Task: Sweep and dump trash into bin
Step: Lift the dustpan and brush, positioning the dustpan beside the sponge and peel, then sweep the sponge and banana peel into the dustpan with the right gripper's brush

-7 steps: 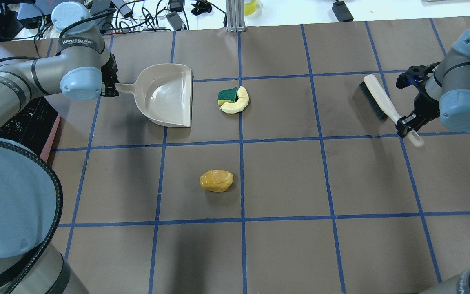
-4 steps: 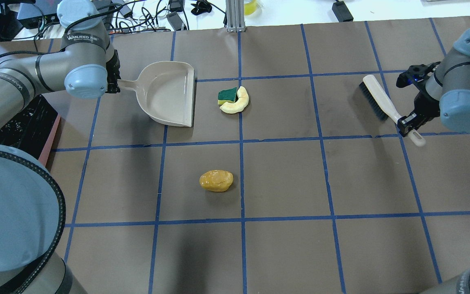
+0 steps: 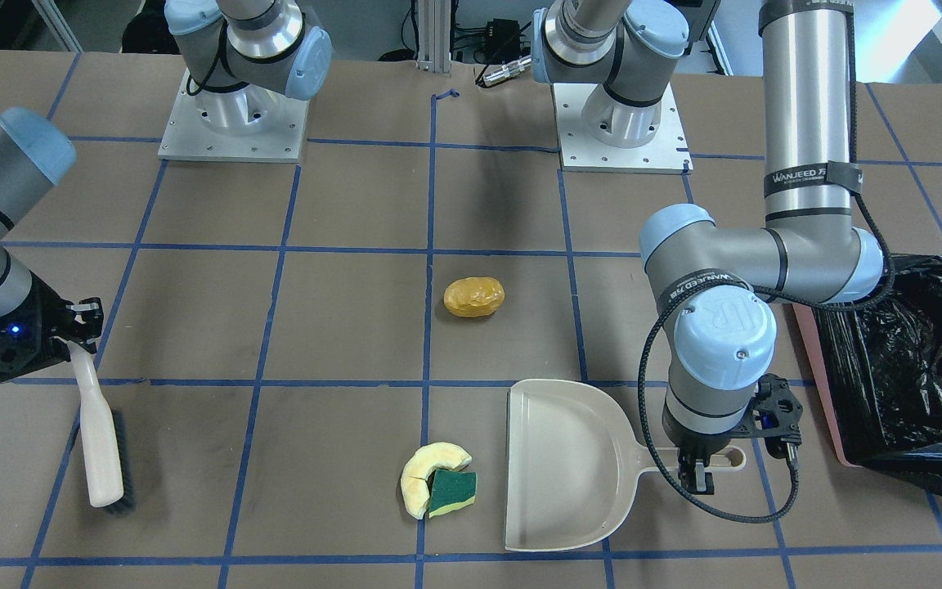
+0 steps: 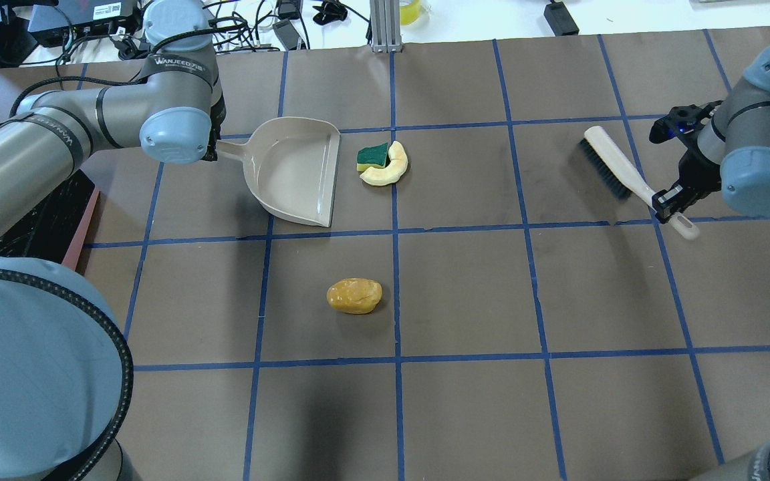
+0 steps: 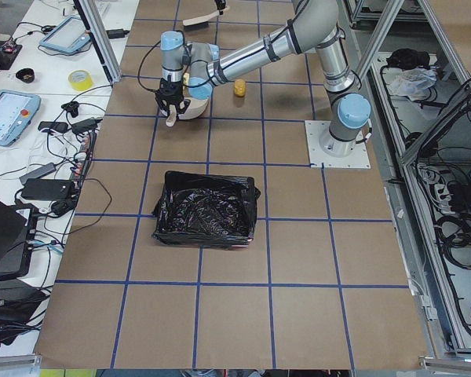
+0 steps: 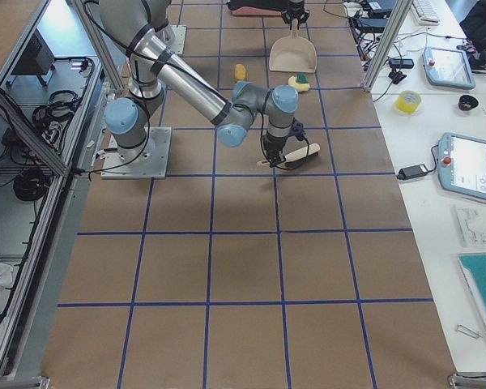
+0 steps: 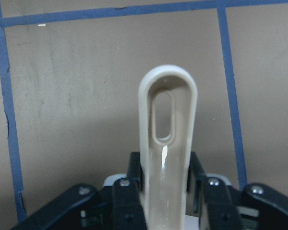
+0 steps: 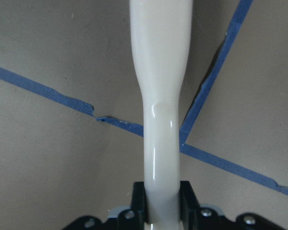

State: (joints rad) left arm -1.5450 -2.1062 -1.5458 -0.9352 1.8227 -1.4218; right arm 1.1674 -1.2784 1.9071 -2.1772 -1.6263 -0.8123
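The trash lies on the brown table: a yellow-orange potato-shaped lump (image 4: pixel 354 296) alone in the middle, and a pale yellow crescent slice (image 4: pixel 388 170) touching a green-and-yellow sponge block (image 4: pixel 373 155) farther back. My left gripper (image 3: pixel 696 474) is shut on the handle of the beige dustpan (image 4: pixel 295 170), whose open edge stands just left of the sponge. My right gripper (image 4: pixel 667 200) is shut on the handle of the beige brush (image 4: pixel 609 164), far right of the trash. The pink bin (image 3: pixel 816 372) with its black bag stands at my left.
Blue tape lines grid the table. Cables and devices lie past the far table edge (image 4: pixel 224 27). A metal post (image 4: pixel 385 27) stands at the back centre. The two arm bases (image 3: pixel 230 123) sit on my side of the table.
My left arm has carried the dustpan to the right, closer to the sponge and slice. The brush head has shifted slightly left. The trash has not moved.
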